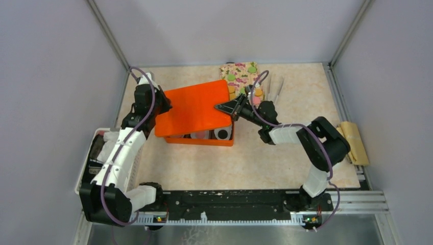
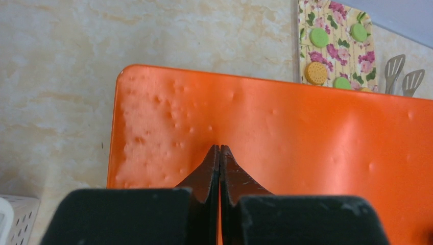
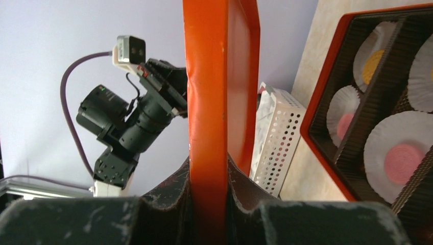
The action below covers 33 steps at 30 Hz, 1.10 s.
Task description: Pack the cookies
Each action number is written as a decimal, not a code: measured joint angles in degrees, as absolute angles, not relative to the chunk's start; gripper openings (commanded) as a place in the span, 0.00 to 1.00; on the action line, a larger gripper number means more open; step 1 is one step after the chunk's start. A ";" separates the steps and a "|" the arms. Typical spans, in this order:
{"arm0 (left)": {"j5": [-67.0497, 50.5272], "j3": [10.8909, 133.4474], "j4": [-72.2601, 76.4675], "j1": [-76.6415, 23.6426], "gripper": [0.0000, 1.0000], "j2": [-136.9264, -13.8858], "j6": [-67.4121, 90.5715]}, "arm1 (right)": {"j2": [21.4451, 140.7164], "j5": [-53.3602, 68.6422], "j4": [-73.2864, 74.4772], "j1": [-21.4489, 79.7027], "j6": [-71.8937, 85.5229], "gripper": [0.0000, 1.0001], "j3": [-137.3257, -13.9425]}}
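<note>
While right gripper (image 3: pixel 207 173) pinches the lid (image 1: pixel 191 107) by its edge, lid sits askew over box (image 1: pixel 200 141).
Left gripper (image 2: pixel 219 155) closed by lid; cookies (image 3: pixel 403 163) in box, more behind. Square lid to rim, then lower.

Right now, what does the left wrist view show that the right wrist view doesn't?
Left wrist only: a floral mat with loose cookies, green and orange, two utensils, and the shut left claw over the orange lid. Right wrist only: the open box, packed cookies in paper liners, the left arm, and the right claw clamped on the lid's edge. Both: the lid, white basket, tabletop.
</note>
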<state>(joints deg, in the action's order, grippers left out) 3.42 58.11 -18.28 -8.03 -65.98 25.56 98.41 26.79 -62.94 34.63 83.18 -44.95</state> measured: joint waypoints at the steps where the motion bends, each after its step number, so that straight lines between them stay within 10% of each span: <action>1: 3.42 57.34 -18.09 -8.03 0.00 -65.63 25.56 | 99.79 26.61 -64.36 34.63 83.48 0.00 -44.95; 33: -0.82 48.25 -12.38 -8.01 0.00 -63.92 28.97 | 117.21 19.90 -78.02 34.39 89.62 0.00 -40.07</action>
<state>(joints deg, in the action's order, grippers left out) -0.82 48.25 -12.38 -8.01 -63.92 28.97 117.21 19.90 -78.02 34.39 89.62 -40.07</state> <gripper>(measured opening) 0.005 0.157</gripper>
